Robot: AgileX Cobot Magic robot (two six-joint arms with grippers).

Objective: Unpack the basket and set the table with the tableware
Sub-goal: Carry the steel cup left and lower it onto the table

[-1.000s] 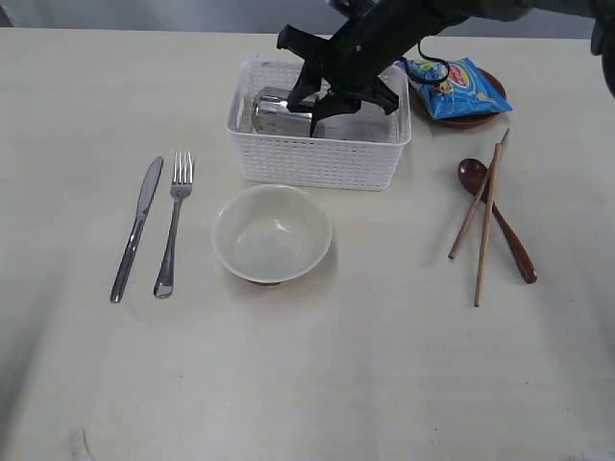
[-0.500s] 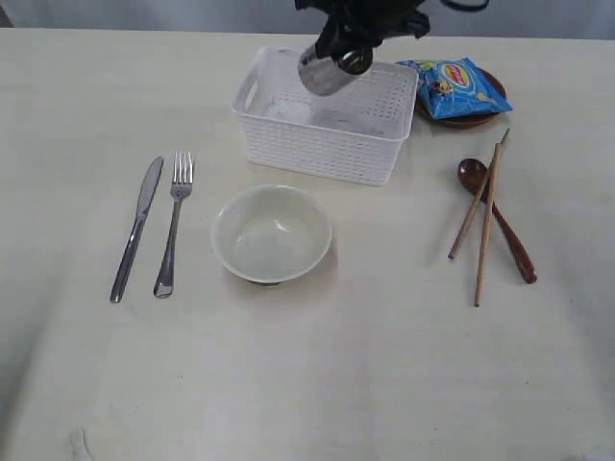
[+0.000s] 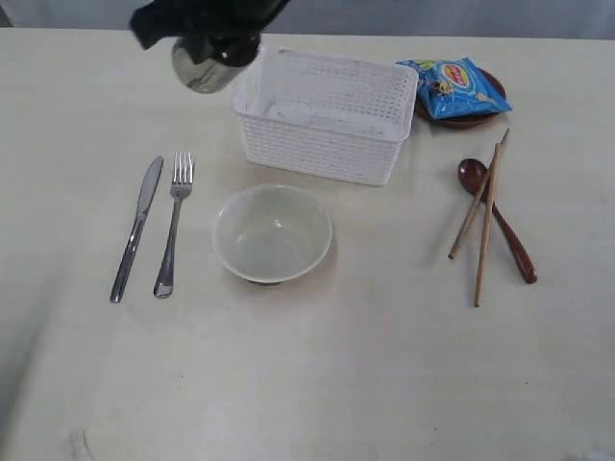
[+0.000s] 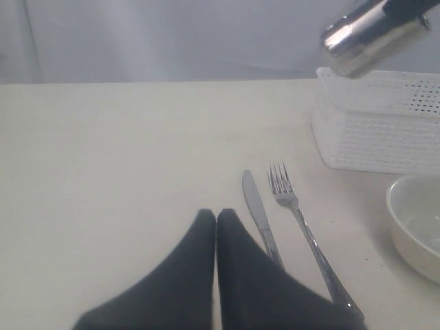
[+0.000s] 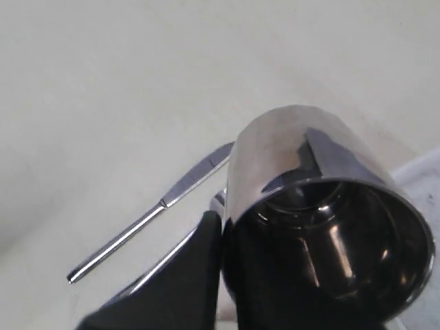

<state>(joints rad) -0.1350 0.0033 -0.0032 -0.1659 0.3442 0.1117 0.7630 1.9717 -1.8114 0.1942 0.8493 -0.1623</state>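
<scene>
A second earlier the right gripper (image 3: 213,43) reaches down inside the basket (image 3: 327,144) at the steel cup (image 3: 207,69). Half a second later the cup hangs over the basket. Now it is in the air beyond the basket's short end, the one facing the knife (image 3: 136,228) and fork (image 3: 173,226), above the bare counter (image 3: 384,365) and clear of the rim. The basket itself has turned slightly. The bowl (image 3: 272,233) in front of the basket is where it was. So are the spoon (image 3: 500,226) and chopsticks (image 3: 485,216) off its other end and the snack packet (image 3: 454,86) on the plate (image 3: 471,121) beside it.

The exterior view shows the right gripper only as a dark blur over the cup, so the grip cannot be read there. The right wrist view looks into the cup's open mouth. It shows the fingers (image 5: 185,275) clamped on the wall, one outside against the steel and a dark shape that seems to be the other inside. The left wrist view shows the tilted cup from the side, up beside the basket's corner. Only this view shows the left gripper (image 4: 216,220), its fingers (image 4: 185,275) pressed together tip to tip, held above the table short of the knife and well apart from the basket.
</scene>
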